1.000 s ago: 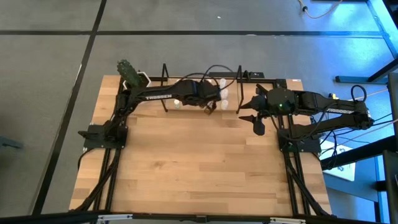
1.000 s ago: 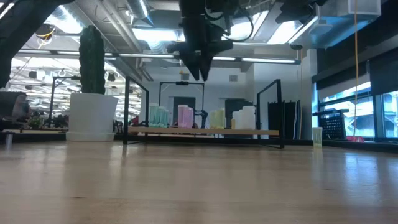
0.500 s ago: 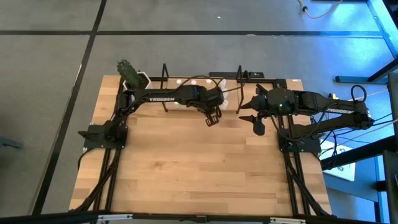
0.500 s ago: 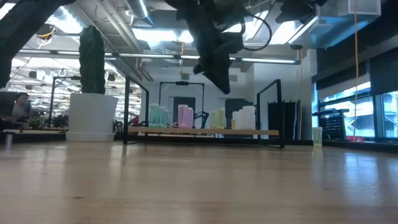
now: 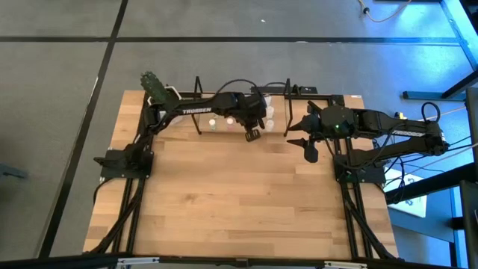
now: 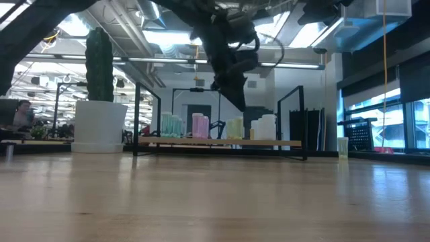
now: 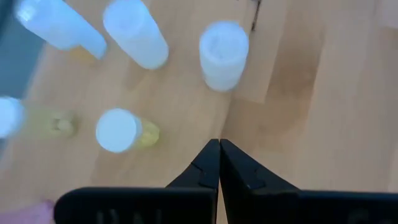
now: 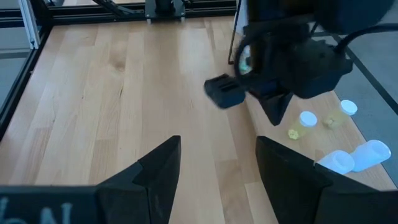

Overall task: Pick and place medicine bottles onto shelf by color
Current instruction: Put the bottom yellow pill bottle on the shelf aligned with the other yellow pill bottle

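Note:
The medicine bottles stand upright on the light wooden floor of the shelf at the table's far edge. They are grouped by colour: green, pink, yellow and white. My left gripper hangs shut above the shelf's near edge, slanting down beside the yellow and white bottles, with nothing between its fingers. My right gripper waits open in the air to the right of the shelf, its fingers apart and holding nothing.
A white pot with a cactus stands at the far left corner, beside the shelf's left wire loop. The wooden table stretches bare toward its near edge. Black rails run along both sides.
My left gripper has come down closer to the shelf and has rolled and tipped, so it now slants instead of pointing straight down. Its tip has shifted a little toward the white bottles. The bottles have stayed where they were.

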You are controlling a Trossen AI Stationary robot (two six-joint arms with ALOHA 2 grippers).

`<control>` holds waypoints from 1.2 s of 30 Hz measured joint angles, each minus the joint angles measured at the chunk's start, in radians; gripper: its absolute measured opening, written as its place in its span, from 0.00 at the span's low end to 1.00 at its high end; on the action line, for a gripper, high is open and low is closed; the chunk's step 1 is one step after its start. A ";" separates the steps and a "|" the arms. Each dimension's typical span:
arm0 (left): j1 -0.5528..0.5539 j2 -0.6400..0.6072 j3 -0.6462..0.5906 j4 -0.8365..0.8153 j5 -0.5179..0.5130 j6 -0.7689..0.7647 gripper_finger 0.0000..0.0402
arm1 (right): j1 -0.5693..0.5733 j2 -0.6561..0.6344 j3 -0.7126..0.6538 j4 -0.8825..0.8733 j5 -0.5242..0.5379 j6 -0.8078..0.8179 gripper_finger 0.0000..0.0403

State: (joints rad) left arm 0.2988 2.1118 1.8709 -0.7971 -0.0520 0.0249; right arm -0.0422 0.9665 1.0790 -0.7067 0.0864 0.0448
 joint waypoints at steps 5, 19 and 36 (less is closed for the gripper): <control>-0.040 -0.001 0.000 0.000 -0.103 -0.164 0.00 | 0.000 0.000 0.000 0.000 0.000 0.000 0.52; -0.144 -0.002 -0.159 0.130 -0.321 -0.615 0.00 | 0.000 0.000 0.000 0.000 0.000 0.000 0.52; -0.080 -0.017 -0.159 0.209 -0.317 -0.718 0.00 | 0.000 0.000 0.000 0.000 0.000 0.000 0.52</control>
State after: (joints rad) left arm 0.2189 2.0953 1.7123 -0.5877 -0.3690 -0.6931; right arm -0.0422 0.9665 1.0790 -0.7065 0.0864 0.0448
